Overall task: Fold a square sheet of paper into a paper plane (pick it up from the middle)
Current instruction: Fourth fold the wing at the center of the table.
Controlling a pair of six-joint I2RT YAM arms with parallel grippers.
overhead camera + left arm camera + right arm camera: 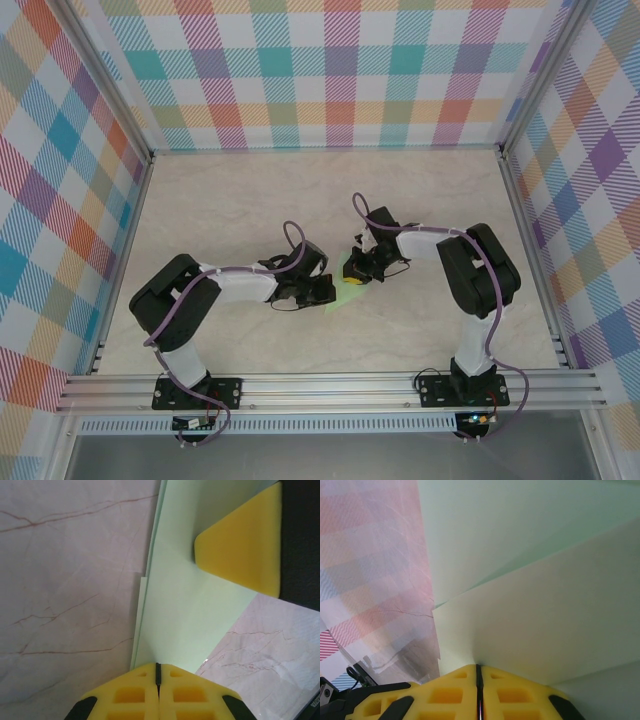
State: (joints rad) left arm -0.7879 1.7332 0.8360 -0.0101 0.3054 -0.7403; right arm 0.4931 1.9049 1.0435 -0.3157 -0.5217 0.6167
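The square sheet of paper (350, 291) is pale green and lies folded in overlapping layers at the middle of the table, between the two grippers. In the left wrist view the paper (185, 610) narrows toward my left gripper (158, 664), whose jaws are shut on its near end. A yellow finger (245, 545) of the right gripper rests on the sheet's far part. In the right wrist view a pale flap of the paper (545, 620) rises from my right gripper (478, 666), slightly open at its edge. From above, the left gripper (325, 290) and right gripper (358, 268) almost touch. A paper plane is out of view.
The marble-look tabletop (250, 200) spreads around the arms. Checked walls (330, 70) close in the back and both sides, with aluminium rails (330, 385) along the near edge. Purple cables loop over both arms.
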